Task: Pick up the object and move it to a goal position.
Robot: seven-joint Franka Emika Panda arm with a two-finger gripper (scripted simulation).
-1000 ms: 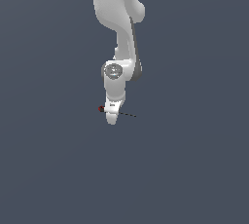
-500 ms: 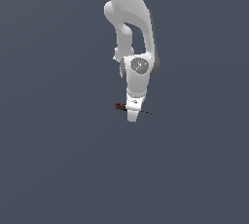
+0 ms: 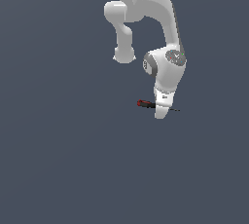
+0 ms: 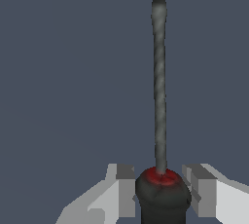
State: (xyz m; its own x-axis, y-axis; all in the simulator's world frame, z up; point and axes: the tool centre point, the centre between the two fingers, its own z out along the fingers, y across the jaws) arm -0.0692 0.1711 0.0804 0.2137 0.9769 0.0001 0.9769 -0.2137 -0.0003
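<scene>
Wrist view: gripper point(image 4: 160, 194) fingers pinch the screwdriver point(image 4: 159, 96) at its black-and-red handle, thin shaft jutting ahead. Exterior view: tool held roughly level, handle toward that view's left. Risk, my judgement: narrow hold on a rounded handle; a jerk could rotate or drop it.

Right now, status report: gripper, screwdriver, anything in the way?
Gripper shut on screwdriver, fingers clamping the handle. Shaft sticks out level. Nothing seen in the way.
</scene>
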